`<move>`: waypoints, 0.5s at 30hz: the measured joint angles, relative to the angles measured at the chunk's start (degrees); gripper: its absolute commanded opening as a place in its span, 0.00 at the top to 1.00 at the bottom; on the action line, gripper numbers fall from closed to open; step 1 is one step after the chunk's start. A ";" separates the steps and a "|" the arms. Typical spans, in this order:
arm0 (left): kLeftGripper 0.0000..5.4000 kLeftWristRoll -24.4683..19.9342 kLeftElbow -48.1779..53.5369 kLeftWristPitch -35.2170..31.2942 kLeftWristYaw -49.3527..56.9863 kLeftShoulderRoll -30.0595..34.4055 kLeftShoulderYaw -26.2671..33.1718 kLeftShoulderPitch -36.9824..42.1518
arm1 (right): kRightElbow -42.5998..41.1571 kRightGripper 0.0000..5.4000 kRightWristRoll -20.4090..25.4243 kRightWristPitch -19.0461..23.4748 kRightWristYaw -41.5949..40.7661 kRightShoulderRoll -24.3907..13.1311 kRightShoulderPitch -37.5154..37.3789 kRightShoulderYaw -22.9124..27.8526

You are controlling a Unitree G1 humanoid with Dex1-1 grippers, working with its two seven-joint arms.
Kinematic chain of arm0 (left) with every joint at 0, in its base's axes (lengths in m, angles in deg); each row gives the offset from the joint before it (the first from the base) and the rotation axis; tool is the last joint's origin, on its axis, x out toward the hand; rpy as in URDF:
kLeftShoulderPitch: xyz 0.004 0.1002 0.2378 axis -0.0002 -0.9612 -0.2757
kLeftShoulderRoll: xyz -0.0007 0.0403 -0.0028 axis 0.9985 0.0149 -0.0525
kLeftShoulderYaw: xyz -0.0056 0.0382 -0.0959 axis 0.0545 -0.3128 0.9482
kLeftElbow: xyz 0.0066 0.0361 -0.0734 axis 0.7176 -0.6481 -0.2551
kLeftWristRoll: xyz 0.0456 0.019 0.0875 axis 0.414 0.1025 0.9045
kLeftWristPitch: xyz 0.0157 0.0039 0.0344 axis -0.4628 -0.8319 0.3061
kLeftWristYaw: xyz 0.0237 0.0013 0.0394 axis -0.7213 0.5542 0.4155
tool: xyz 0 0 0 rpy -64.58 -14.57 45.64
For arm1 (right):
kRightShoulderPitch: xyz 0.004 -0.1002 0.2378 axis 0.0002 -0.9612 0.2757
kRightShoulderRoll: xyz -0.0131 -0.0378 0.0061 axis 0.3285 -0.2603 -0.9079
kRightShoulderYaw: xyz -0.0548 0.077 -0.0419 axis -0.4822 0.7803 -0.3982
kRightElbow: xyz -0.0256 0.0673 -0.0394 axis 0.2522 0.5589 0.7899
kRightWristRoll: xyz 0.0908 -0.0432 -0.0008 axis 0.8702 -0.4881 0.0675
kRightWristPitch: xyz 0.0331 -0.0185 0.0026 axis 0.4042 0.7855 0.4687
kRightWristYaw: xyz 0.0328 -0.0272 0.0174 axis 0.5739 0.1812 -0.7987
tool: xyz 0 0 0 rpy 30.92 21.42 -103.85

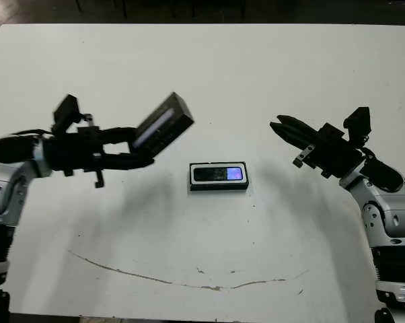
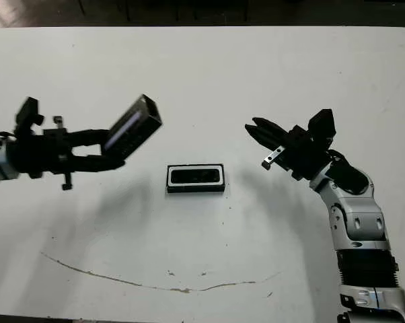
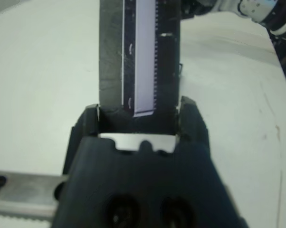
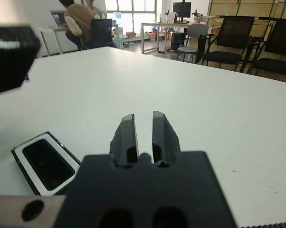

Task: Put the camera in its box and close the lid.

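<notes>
The camera [image 1: 219, 173], a slim black bar with a bluish lit screen, lies inside the box [image 1: 191, 177], a shallow black tray with white lining, at the table's middle. Left of the box and above the table, my left gripper [image 1: 140, 147] is shut on one end of the lid [image 1: 163, 121]. The lid is tilted up, and its silvery strip [image 3: 144, 57] shows in the left wrist view. To the right of the box my right gripper [image 1: 278, 125] hangs shut with nothing in it, pointing past the far side of the box. In the right wrist view the box [image 4: 24, 151] lies to the left of its fingertips [image 4: 128, 118].
A thin brownish line [image 1: 182, 282] curves across the white table near its front edge. Beyond the far side of the table, the right wrist view shows a person [image 4: 79, 19] at a desk and several chairs [image 4: 228, 47].
</notes>
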State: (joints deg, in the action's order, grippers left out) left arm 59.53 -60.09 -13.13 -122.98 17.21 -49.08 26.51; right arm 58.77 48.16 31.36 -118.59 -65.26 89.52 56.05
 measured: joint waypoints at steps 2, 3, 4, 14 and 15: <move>0.78 0.89 -0.06 -1.06 -0.07 -0.14 -2.51 0.82 | -0.78 1.00 1.27 2.10 1.37 0.44 -0.12 0.53; 0.78 1.42 -0.23 -1.23 -0.20 -0.24 -3.65 1.55 | -1.36 1.00 1.76 3.04 2.03 0.66 -0.19 0.65; 0.78 1.99 -0.68 -1.32 -0.44 -0.35 -4.86 2.43 | -2.01 1.00 2.22 3.81 2.64 0.77 -0.27 0.76; 0.78 7.88 -10.79 1.57 -3.79 -0.85 -10.80 8.30 | -8.74 1.00 6.34 9.23 5.70 0.70 -1.42 3.37; 0.78 8.08 -11.64 2.09 -4.11 -0.98 -11.02 8.42 | -9.16 1.00 6.98 10.07 5.91 0.66 -1.41 3.79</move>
State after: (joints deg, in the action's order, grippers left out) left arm 67.62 -71.73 -11.04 -127.09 16.22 -60.10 34.94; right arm 49.62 55.14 41.43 -112.69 -64.60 88.12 59.84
